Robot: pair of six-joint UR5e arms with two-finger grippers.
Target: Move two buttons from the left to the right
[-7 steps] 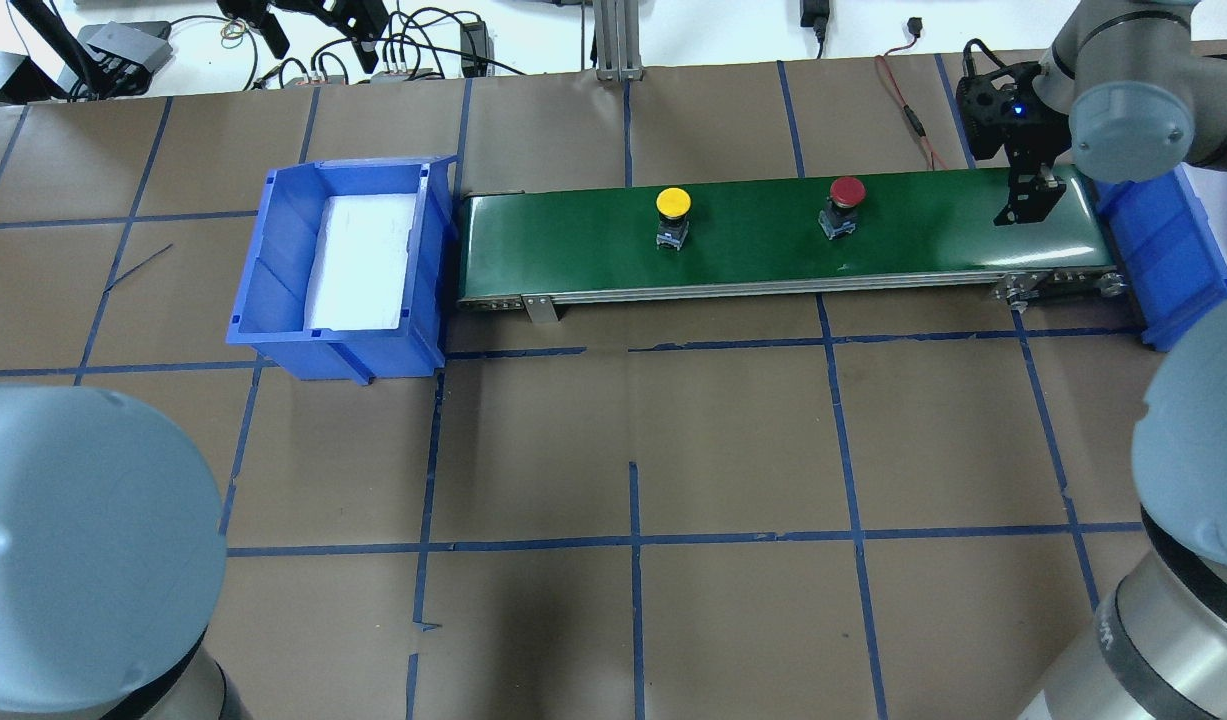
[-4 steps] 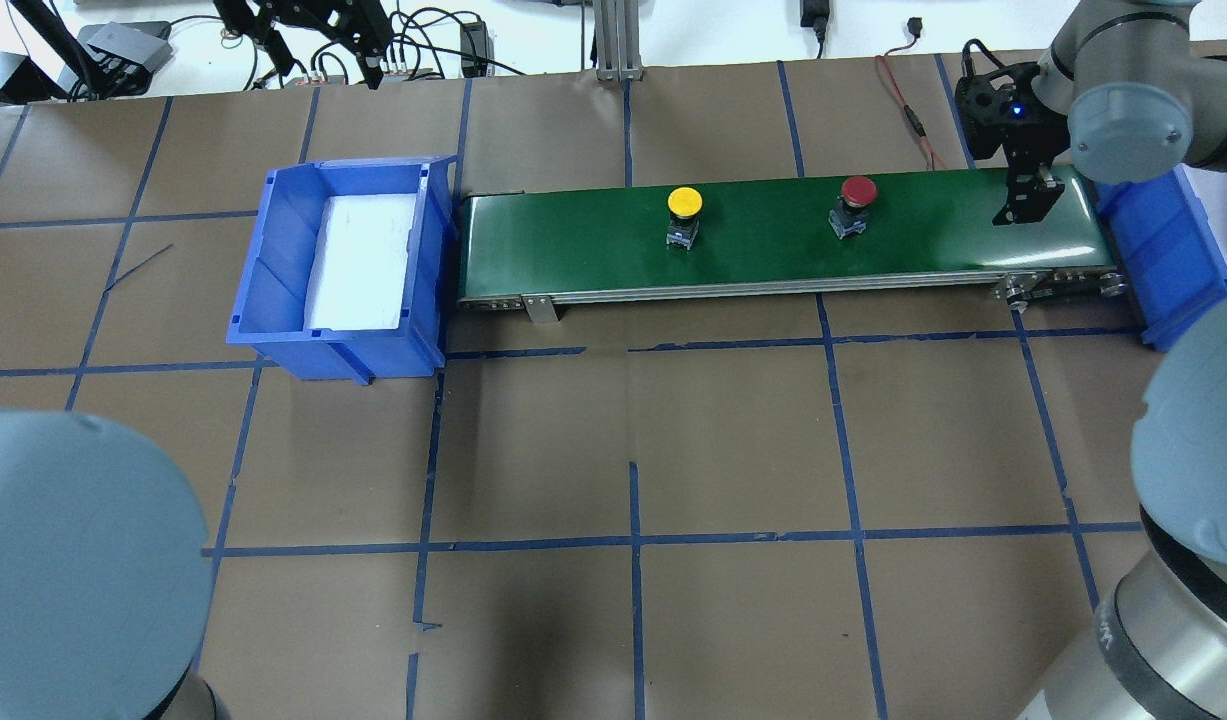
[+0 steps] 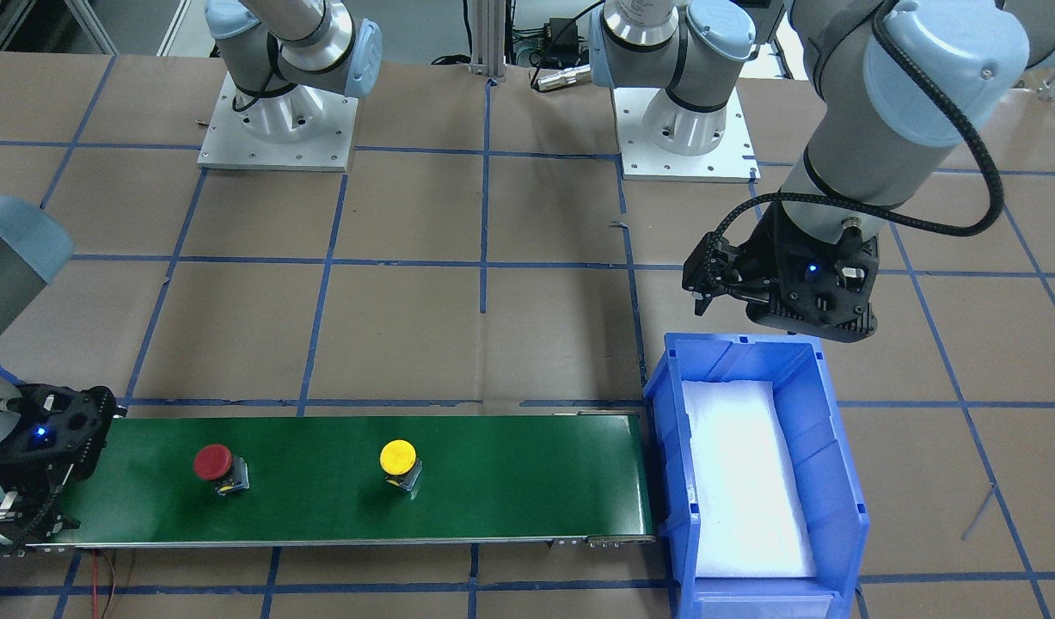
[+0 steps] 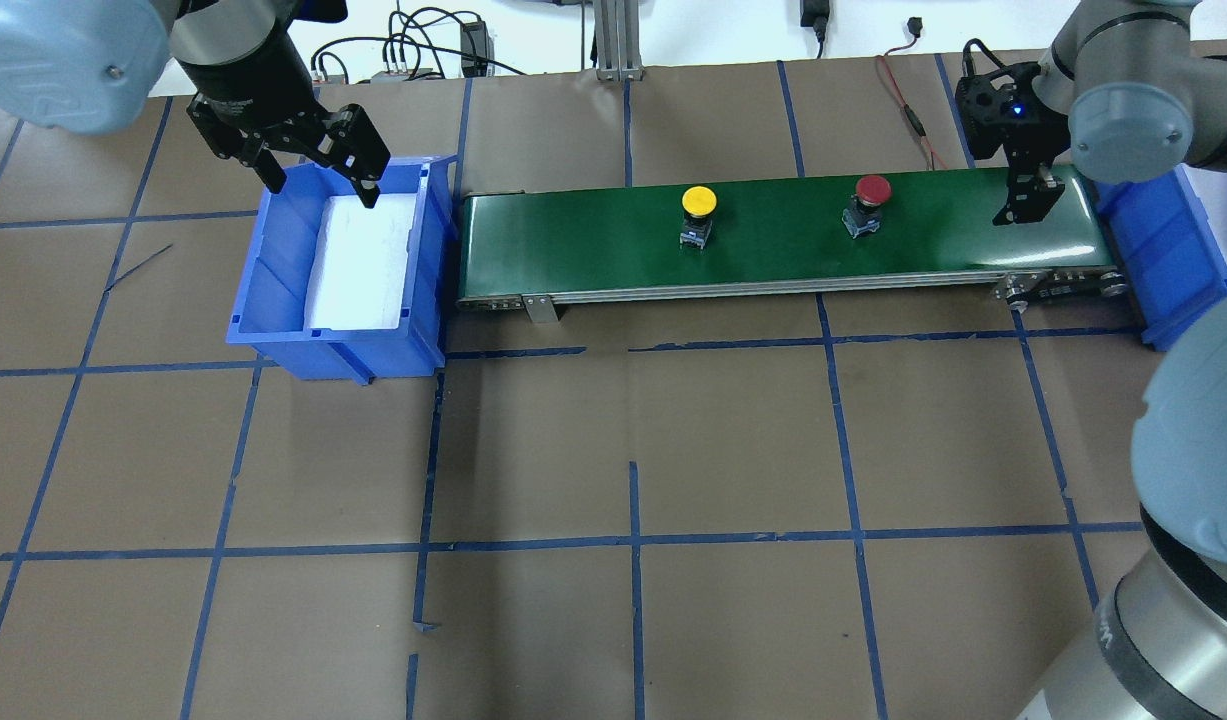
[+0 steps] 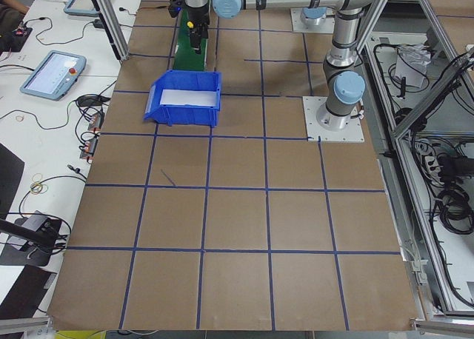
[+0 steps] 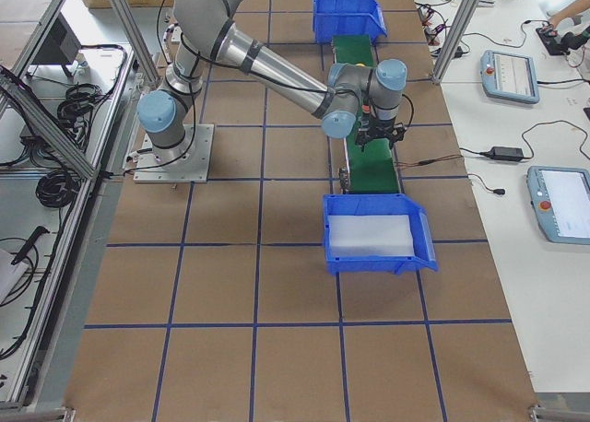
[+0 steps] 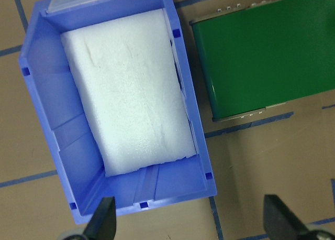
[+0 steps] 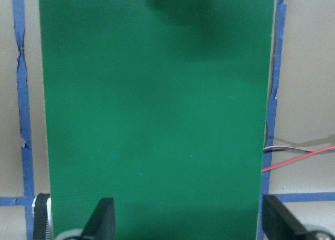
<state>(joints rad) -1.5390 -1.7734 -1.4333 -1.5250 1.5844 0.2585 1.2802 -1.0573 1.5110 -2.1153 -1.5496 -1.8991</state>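
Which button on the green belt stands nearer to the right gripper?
The red-capped button; the yellow-capped button stands farther along the belt from the right gripper.

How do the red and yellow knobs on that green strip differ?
The red button has a red cap, the yellow button a yellow one. The red button stands nearer the right gripper, the yellow button farther from it. Both stand upright on the green belt, untouched.

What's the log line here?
red button, yellow button: on belt | left end effector: open, above left bin | right end effector: open, over belt end
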